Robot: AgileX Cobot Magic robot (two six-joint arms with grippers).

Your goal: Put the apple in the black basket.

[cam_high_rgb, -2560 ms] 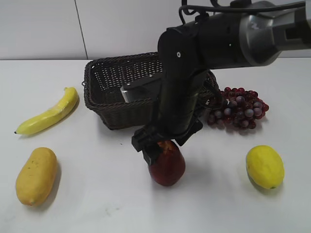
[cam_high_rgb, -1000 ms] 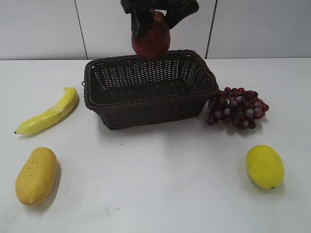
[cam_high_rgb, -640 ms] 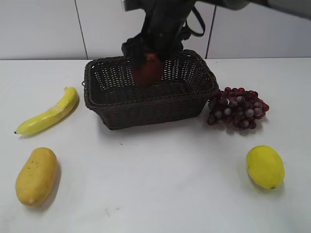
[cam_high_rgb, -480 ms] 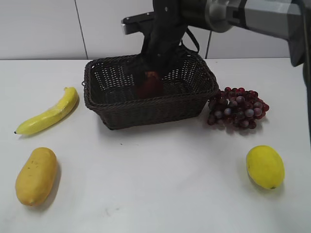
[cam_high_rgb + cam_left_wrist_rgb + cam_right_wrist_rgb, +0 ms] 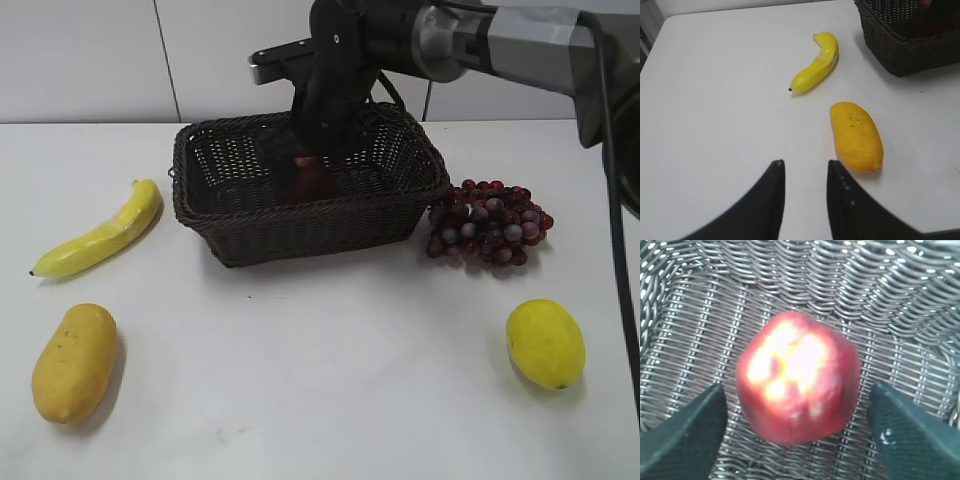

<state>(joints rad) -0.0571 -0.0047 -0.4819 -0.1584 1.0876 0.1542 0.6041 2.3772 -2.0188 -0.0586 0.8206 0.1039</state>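
The dark red apple (image 5: 799,377) stands inside the black basket (image 5: 300,225) on its woven floor, top up. In the exterior view the apple (image 5: 312,172) shows over the basket's near wall. My right gripper (image 5: 797,415) is open, with a gap between each finger and the apple. In the exterior view it (image 5: 318,150) reaches down into the basket from above. My left gripper (image 5: 805,167) is open and empty above bare table, left of the basket, whose corner (image 5: 900,45) shows in the left wrist view.
A banana (image 5: 100,235) and a mango (image 5: 73,360) lie left of the basket; both also show in the left wrist view, banana (image 5: 817,62), mango (image 5: 856,136). A grape bunch (image 5: 488,225) touches the basket's right side. A lemon (image 5: 544,342) lies at the front right.
The right gripper lifted the apple from the table, carried it over the basket and lowered it inside. Its fingers have opened and let go of the apple.
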